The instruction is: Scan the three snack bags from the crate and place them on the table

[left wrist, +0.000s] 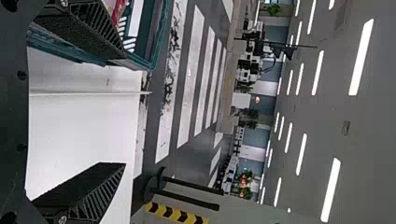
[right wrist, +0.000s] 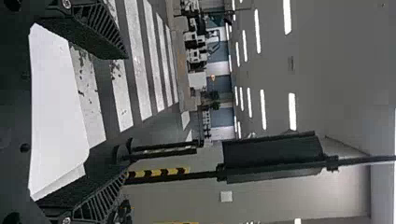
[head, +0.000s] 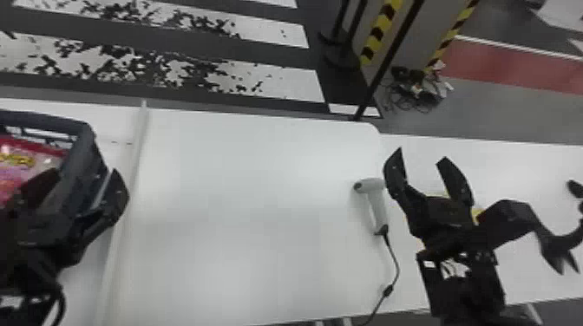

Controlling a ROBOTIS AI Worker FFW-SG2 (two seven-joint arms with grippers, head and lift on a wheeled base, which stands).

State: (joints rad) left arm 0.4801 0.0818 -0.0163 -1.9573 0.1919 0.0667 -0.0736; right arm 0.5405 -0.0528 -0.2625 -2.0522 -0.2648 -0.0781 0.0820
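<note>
Head view: 1 dark crate (head: 43,120), on the white table (head: 260,195) at the left edge. Within it, 1 red-and-pink snack bag (head: 28,167) with yellow lettering, partly hidden. 1 left gripper (head: 84,173), at the crate's near right corner, 2 fingers spread; whether they touch the crate, cannot tell. 1 pale hand-held scanner (head: 376,199) with dark cord (head: 396,264), on the table, well apart from the crate. 1 right gripper (head: 421,155), just beside the scanner, 2 fingers spread. 1 tangle of cables (head: 416,91), on the floor beyond.

Left wrist view: 1 left gripper (left wrist: 125,110), fingers wide apart, the crate's teal rim beside 1 finger; a red sliver of snack bag inside the crate.

Right wrist view: 1 right gripper (right wrist: 127,115), fingers wide apart; part of the white table; yellow-and-black striping (right wrist: 159,172) farther off.
</note>
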